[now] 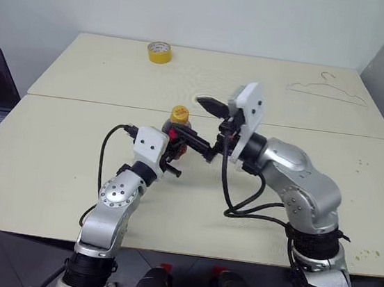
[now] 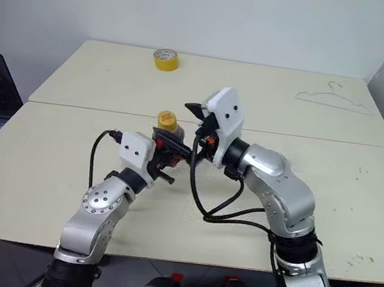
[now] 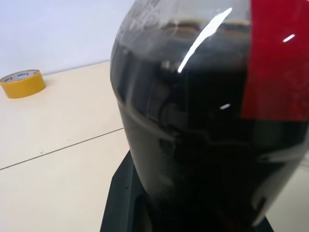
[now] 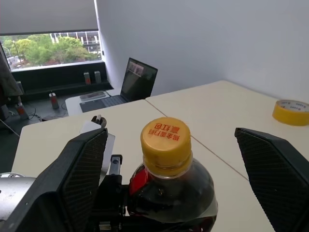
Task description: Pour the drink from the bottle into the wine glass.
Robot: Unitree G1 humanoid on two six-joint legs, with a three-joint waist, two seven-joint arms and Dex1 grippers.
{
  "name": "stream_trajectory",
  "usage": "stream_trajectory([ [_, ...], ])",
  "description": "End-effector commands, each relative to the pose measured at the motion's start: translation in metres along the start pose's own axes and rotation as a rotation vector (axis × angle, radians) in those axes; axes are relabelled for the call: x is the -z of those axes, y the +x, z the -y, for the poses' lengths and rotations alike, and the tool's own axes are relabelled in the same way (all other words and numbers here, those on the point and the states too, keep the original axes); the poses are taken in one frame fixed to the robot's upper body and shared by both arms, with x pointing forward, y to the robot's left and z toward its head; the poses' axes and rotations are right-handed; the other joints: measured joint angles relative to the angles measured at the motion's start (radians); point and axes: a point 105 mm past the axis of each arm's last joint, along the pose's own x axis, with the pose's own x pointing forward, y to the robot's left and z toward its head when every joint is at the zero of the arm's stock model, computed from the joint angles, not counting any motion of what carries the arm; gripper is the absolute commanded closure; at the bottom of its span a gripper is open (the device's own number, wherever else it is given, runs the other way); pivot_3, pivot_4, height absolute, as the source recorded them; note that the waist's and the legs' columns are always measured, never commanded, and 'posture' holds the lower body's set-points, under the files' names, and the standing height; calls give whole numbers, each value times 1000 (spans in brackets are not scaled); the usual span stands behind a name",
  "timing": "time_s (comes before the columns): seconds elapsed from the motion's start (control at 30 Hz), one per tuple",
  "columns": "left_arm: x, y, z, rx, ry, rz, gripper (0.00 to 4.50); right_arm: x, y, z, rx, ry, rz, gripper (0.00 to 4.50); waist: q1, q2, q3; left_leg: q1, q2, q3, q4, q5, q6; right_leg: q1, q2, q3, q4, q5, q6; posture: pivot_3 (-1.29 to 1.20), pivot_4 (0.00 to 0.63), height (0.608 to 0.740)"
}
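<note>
Left gripper (image 2: pixel 164 155) jaws pinching bottle (image 4: pixel 170 189) at ribbed body, above desk (image 1: pixel 56 162); right gripper (image 4: pixel 170 159) jaws spread wide either side of yellow cap (image 4: pixel 166 139). Nearly full of drink (image 3: pixel 203 159): likely heavy, thin-walled, slippery. Cap first. Tape roll (image 1: pixel 160 52), hanger (image 1: pixel 328 91) far back; laptop (image 4: pixel 135 79) aside

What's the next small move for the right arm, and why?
Probably close the right gripper on the cap. The bottle is held in the left gripper with its cap on, and the right jaws stand open either side of the cap, so unscrewing comes before pouring.
</note>
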Motion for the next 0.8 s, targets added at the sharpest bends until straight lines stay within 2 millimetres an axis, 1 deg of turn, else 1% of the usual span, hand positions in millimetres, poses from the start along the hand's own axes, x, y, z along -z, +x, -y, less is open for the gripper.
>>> stream_trajectory([
  [0.03,-23,0,-1,-4,31,92,3940,-14,5,-3,-9,-57,47,0,0,0,0,0,0,0,0,0,0,0,0,0,0,0,0,0,150,740],
  [0.2,-23,0,-2,-6,33,92,3940,-14,11,-4,-4,-61,59,0,0,0,0,0,0,0,0,0,0,0,0,0,0,0,0,0,150,740],
  [0.4,-22,-1,-2,-7,32,91,3940,-15,11,-3,0,-72,67,0,0,0,0,0,0,0,0,0,0,0,0,0,0,0,0,0,150,740],
  [0.5,-22,-1,-2,-7,31,91,3940,-14,11,-4,-6,-75,62,605,0,0,0,0,0,0,0,0,0,0,0,0,0,0,0,0,150,740],
  [0.57,-23,-1,-1,-6,31,92,3940,-14,11,-4,-10,-81,58,1226,0,0,0,0,0,0,0,0,0,0,0,0,0,0,0,0,150,740],
  [0.73,-23,-1,-1,-6,31,92,3940,-15,9,-4,-12,-100,61,3111,0,0,0,0,0,0,0,0,0,0,0,0,0,0,0,0,150,740],
  [0.77,-23,-1,-1,-5,30,92,3940,-15,8,-4,-16,-107,64,3275,0,0,0,0,0,0,0,0,0,0,0,0,0,0,0,0,150,740],
  [0.8,-23,-1,-2,-4,30,91,3940,-16,7,-4,-23,-123,68,3272,0,0,0,0,0,0,0,0,0,0,0,0,0,0,0,0,150,740],
])
